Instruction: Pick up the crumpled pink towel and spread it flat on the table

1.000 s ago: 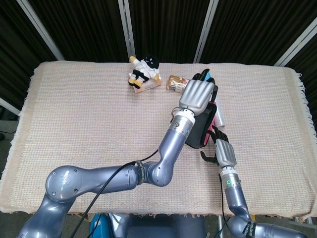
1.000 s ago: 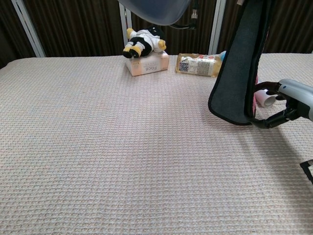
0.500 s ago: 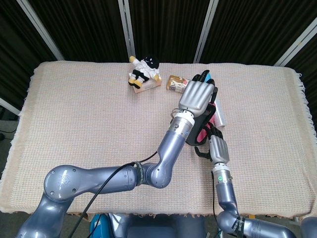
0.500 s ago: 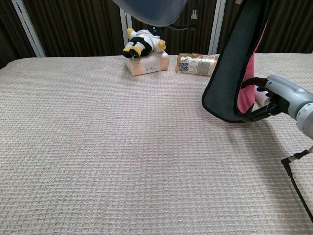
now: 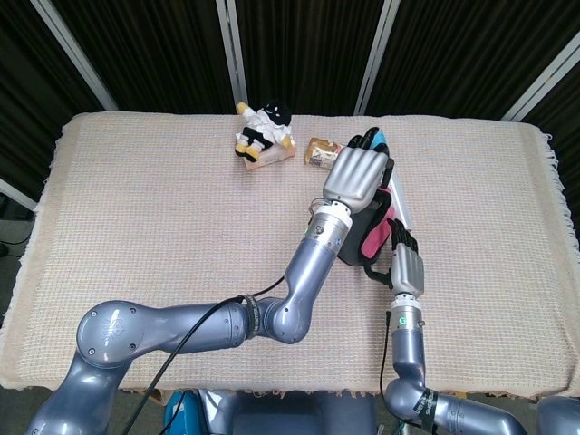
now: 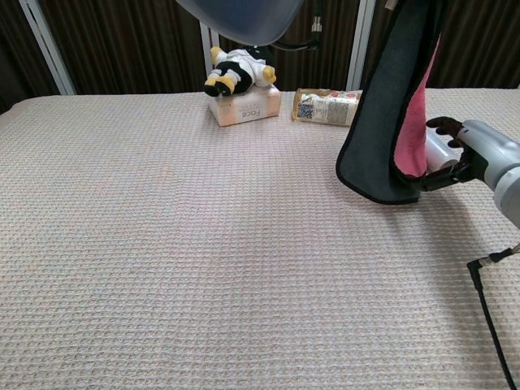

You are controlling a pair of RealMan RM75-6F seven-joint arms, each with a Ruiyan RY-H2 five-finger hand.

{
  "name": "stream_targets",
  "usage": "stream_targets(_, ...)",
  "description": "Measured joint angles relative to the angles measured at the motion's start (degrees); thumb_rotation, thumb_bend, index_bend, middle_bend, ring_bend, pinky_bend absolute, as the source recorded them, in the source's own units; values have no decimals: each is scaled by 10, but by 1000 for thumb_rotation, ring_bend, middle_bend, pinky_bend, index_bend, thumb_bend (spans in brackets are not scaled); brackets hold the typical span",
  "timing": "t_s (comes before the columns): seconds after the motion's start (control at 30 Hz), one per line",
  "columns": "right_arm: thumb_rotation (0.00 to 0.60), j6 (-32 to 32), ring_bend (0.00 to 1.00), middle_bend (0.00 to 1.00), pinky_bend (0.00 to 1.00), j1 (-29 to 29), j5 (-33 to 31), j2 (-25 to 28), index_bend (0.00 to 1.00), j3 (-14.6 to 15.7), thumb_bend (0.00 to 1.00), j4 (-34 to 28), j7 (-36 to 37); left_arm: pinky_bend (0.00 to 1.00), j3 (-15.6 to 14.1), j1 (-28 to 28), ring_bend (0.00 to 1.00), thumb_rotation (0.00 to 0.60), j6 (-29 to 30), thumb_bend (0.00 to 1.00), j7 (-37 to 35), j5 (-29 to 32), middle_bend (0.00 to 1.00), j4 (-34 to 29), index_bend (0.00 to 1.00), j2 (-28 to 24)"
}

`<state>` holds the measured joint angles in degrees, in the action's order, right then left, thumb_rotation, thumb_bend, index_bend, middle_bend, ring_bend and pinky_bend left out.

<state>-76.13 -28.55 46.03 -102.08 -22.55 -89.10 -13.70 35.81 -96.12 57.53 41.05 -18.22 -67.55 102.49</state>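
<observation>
The towel (image 6: 388,114), dark grey outside and pink (image 6: 413,130) inside, hangs upright above the table's right half. My left hand (image 5: 360,175) grips its top from above in the head view, where the towel (image 5: 359,243) shows below the hand. The grip itself is out of frame in the chest view. My right hand (image 6: 478,154) is just right of the towel's bottom edge. Its thumb touches the lower hem, and its fingers are spread above it. In the head view the right hand (image 5: 406,263) points up at the pink fold (image 5: 373,238).
A plush toy (image 6: 240,68) sits on a pink box (image 6: 245,106) at the back. Beside it lies a labelled bottle (image 6: 327,107). A white cylinder (image 6: 439,153) lies behind the towel, near my right hand. The woven table cover (image 6: 179,244) spreads to the left and front.
My right hand has shifted a little at the towel's bottom edge. The towel has swung slightly, so more of its pink inside shows. The left hand still holds it aloft.
</observation>
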Motion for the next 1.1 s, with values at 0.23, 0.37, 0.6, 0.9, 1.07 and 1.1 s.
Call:
stream_targets(0.23,600,-10,0,0,0,9,7,-1,0,-4,312,-16,10,149,-1,2,54,600,4,573,-1,-1,268,-3,690,-1)
stream_targets(0.37,600,-18,0,0,0,14,12,-4,0,-3,313,-26,11,149,1,2,54,600,8,573,-3,-2,267,-7,690,-1)
stream_targets(0.6,600,-25,0,0,0,26,20,-15,0,13,312,-34,16,149,5,-6,54,600,11,575,0,-4,268,0,690,3)
stream_targets(0.9,600,-19,0,0,0,23,16,-33,0,3,312,-10,16,149,9,-7,54,600,11,574,-11,-8,268,-8,690,6)
stream_targets(1.07,600,-15,0,0,0,12,7,-48,0,-15,311,14,11,149,9,-3,54,600,14,575,-13,-8,268,-17,690,3)
stream_targets(1.1,600,-14,0,0,0,8,5,-51,0,-20,312,22,11,149,9,-2,54,600,14,576,-13,-8,268,-19,690,2)
